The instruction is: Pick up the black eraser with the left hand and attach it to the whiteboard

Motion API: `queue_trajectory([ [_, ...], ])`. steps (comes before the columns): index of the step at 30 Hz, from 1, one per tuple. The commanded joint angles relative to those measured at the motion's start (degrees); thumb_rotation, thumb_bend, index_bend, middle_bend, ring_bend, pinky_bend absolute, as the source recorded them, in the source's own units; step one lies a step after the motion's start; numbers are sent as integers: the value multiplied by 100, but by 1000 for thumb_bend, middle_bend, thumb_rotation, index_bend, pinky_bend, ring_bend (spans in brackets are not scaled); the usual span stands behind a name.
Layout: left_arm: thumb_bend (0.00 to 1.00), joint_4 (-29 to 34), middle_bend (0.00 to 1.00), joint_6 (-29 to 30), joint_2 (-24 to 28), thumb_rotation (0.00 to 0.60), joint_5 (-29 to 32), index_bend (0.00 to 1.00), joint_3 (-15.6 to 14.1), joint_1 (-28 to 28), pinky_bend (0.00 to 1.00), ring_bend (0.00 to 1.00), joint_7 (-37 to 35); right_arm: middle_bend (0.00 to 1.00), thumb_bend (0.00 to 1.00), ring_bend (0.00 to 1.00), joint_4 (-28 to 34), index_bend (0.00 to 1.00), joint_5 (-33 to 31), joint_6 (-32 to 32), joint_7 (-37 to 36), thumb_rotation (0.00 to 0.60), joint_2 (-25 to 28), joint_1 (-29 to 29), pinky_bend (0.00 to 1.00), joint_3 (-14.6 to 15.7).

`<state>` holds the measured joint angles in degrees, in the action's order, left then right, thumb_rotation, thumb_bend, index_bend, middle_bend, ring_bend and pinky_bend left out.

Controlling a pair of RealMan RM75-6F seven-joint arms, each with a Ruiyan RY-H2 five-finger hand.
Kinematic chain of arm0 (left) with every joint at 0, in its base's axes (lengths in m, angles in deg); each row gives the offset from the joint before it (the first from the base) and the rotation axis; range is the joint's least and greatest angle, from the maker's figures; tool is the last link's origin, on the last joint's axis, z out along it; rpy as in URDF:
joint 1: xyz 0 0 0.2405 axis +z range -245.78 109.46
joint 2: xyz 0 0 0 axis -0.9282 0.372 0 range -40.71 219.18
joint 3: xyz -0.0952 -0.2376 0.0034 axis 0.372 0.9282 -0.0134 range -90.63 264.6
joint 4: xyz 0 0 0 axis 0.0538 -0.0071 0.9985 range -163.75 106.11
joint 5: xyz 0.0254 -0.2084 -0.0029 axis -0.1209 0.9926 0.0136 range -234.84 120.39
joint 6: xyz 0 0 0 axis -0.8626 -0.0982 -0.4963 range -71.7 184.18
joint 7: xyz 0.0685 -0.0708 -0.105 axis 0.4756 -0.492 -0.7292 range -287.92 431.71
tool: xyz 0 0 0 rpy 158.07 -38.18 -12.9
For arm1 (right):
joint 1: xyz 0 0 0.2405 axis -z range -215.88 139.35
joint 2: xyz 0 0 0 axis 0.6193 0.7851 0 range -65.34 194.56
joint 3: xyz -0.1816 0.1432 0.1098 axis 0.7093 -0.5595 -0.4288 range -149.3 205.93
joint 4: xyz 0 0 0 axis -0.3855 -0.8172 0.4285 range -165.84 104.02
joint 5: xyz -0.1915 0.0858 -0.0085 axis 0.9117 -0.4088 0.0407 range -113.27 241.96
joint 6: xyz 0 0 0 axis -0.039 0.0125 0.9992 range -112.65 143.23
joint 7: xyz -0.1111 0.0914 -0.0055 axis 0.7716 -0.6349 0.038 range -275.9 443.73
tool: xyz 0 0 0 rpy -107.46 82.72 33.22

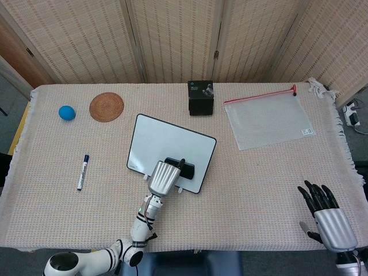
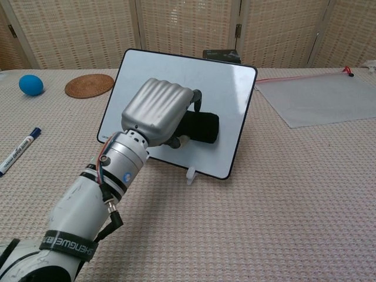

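Eraser handling looks easy: the small black rectangular eraser (image 2: 201, 127) reads as a light, rigid block, and I would guess it clings to the board by a magnet, so it wants a flat, square press rather than force. The left hand (image 2: 157, 111) has its silver-backed fingers curled around the eraser's near end and holds it against the lower face of the white, black-framed whiteboard (image 2: 220, 82), which stands tilted back on small white feet on the woven beige table (image 2: 282, 205). The long edges are the sensible places to grip, leaving the flat back free to meet the board. Pushing too hard could tip or slide the propped board.

The right hand (image 1: 328, 218) rests well apart at the near right corner, empty, fingers spread. A black box (image 1: 200, 98) stands behind the board, a clear zip pouch (image 1: 267, 119) lies to its right, and a marker pen (image 1: 83, 171), round woven coaster (image 1: 106, 106) and blue ball (image 1: 66, 112) lie to the left, none in the way.
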<state>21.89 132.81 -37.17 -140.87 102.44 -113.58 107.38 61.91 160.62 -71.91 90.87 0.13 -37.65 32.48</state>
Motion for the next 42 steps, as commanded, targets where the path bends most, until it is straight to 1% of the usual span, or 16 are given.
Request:
queue_trajectory([
  [1,297,-31,1000,71,1,600,-77,405,-43,-10,1000,981,-104,0,294,0,-1,0,14,-18,-5,600,3,7,0,1],
  [7,291,-46,1000,93,-20,600,-97,343,-88,4,1000,981,-135,0,294,0,-9,0,67,-88,-17,600,7,38,0,13],
  [14,277,7,1000,94,-28,600,-97,325,-117,20,1000,981,-75,0,294,0,-24,0,111,-154,-46,600,17,67,0,18],
  [19,264,332,1000,212,168,600,-115,287,-234,209,1000,981,42,0,294,0,-43,0,109,-176,-68,600,24,78,0,9],
  [21,252,591,1000,273,317,600,-112,263,-305,336,1000,981,123,0,294,0,-46,0,122,-187,-67,600,23,84,0,13],
  [23,247,999,1000,385,575,600,-140,240,-431,523,1000,979,254,0,295,0,-48,0,152,-209,-54,600,19,94,0,22],
  [26,238,1815,1000,604,1114,600,-167,197,-684,903,1000,959,451,0,294,0,-58,0,211,-236,-24,600,7,109,0,44],
  [28,234,2574,996,735,1677,600,-204,159,-958,1216,999,887,468,0,294,0,-67,0,262,-244,5,600,-5,115,0,67],
  [29,233,2929,958,805,1954,600,-196,144,-1088,1375,976,806,465,0,294,0,-70,0,285,-245,21,600,-11,118,0,78],
  [30,233,3420,852,882,2353,600,-181,137,-1294,1591,886,682,438,0,294,0,-72,0,317,-249,39,600,-19,121,0,92],
  [31,234,3794,759,927,2671,600,-165,138,-1462,1749,794,603,369,0,294,0,-75,0,338,-252,55,600,-26,123,0,101],
  [33,235,4544,434,1075,3425,600,-191,134,-1869,2097,423,344,95,0,293,0,-79,0,385,-264,94,600,-45,133,0,121],
  [36,237,5055,175,1330,4327,600,-409,112,-2456,2507,104,96,-430,0,294,0,-91,0,466,-303,155,600,-74,154,0,150],
  [37,236,5131,125,1465,4661,600,-526,104,-2702,2686,41,45,-658,0,294,0,-99,0,494,-316,184,600,-93,163,0,159],
  [39,236,5031,76,1781,5082,600,-809,96,-3063,3006,1,4,-1153,0,295,0,-109,0,530,-312,239,600,-126,170,0,174],
  [42,236,4552,60,2301,5269,600,-1120,93,-3319,3457,0,0,-1882,0,294,0,-112,0,558,-276,316,600,-169,162,0,185],
])
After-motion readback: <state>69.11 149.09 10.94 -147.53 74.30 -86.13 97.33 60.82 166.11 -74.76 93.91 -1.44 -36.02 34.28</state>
